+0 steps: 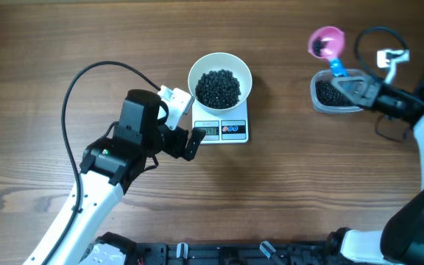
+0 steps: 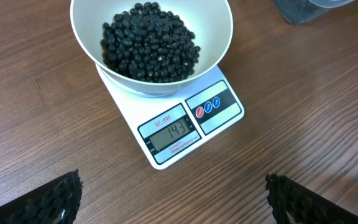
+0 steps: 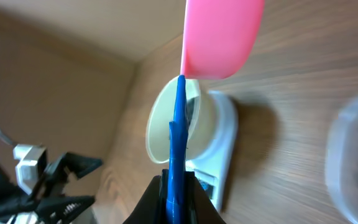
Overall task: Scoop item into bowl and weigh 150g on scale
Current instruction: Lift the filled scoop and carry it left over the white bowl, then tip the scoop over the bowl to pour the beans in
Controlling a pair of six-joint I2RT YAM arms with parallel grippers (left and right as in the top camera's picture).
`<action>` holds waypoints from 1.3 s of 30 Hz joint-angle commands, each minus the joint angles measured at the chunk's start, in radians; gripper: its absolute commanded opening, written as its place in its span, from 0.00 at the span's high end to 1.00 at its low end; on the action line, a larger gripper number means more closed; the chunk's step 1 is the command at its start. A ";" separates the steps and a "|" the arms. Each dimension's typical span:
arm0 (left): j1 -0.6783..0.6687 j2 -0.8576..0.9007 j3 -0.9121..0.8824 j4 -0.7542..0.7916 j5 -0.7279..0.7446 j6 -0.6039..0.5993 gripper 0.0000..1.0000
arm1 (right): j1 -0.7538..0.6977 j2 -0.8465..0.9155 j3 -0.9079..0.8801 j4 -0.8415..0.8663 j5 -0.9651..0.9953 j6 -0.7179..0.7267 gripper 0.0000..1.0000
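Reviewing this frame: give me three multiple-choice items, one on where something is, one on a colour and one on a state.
1. Where does the white bowl stand?
A) on a folded cloth
B) inside a cardboard box
C) on the scale

2. What colour is the head of the scoop?
A) green
B) pink
C) white

3. How are the right fingers?
A) shut on the scoop's blue handle
B) open and empty
C) shut on the bowl's rim

Answers:
1 C: in the left wrist view the bowl sits on the scale's platform, just behind the display.
2 B: the head is pink in both the overhead and the right wrist views.
3 A: the right wrist view shows them clamped on either side of the blue handle.
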 commanded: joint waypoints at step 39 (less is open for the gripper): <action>-0.003 0.008 -0.005 0.000 0.008 0.011 0.00 | 0.794 0.011 -0.002 0.203 1.030 -0.441 0.96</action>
